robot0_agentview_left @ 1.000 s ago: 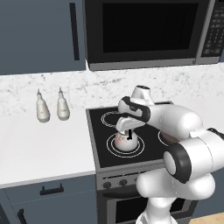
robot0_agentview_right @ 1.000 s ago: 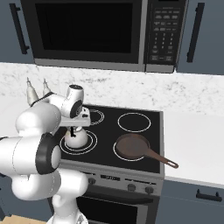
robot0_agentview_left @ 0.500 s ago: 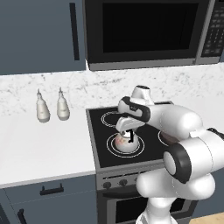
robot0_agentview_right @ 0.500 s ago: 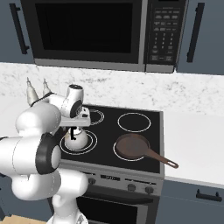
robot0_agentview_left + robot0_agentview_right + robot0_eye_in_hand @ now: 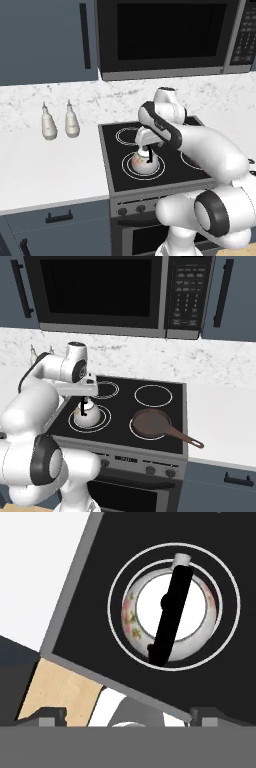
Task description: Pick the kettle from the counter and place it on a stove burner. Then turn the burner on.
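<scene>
The small round kettle (image 5: 142,163) (image 5: 87,418) (image 5: 172,608) stands upright on the stove burner (image 5: 126,165) (image 5: 104,421) (image 5: 115,578), the front-left double ring of the black cooktop. Its thin black handle crosses the lid in the hand view. My gripper (image 5: 147,149) (image 5: 84,402) (image 5: 129,716) hangs straight above the kettle, open, its fingertips (image 5: 50,715) wide apart and holding nothing. The white marble-look counter (image 5: 50,160) (image 5: 40,562) lies to the left of the stove.
Two slim white bottles (image 5: 49,125) (image 5: 72,124) stand at the back of the left counter. A brown frying pan (image 5: 150,423) sits on the front-right ring, handle pointing right. A row of knobs (image 5: 125,458) runs along the stove front. A microwave (image 5: 160,35) hangs above.
My gripper has opened and let go of the kettle's handle. The kettle stays where it stood on the burner.
</scene>
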Available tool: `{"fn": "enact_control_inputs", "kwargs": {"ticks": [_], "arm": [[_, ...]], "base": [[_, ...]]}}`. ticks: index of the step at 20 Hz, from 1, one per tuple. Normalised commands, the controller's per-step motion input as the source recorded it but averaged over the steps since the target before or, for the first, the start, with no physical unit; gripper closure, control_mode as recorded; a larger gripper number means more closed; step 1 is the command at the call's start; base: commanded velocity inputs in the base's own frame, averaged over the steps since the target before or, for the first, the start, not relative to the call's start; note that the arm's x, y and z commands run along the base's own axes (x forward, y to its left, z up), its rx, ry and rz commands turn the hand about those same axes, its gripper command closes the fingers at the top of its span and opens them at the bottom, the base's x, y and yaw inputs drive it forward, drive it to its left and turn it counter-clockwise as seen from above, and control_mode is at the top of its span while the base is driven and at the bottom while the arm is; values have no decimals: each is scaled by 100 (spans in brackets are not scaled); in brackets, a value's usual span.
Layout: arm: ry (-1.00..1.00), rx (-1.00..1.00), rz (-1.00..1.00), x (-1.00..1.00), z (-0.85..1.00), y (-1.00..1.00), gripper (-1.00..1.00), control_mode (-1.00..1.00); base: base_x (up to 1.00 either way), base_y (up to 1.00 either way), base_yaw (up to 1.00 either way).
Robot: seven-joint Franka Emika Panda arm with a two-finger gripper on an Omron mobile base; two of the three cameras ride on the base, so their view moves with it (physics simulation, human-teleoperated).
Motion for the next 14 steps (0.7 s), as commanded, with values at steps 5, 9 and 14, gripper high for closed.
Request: {"fn": "enact_control_inputs", "kwargs": {"ticks": [5,9,14], "arm": [[-1,-8,-18,-97,23,30,-100,-100],[-6,0,-1,-44,0,28,-100,-100],[-3,0,0,-35,0,22,-100,-100]], "base": [[0,0,0],[0,0,0],[0,0,0]]}}
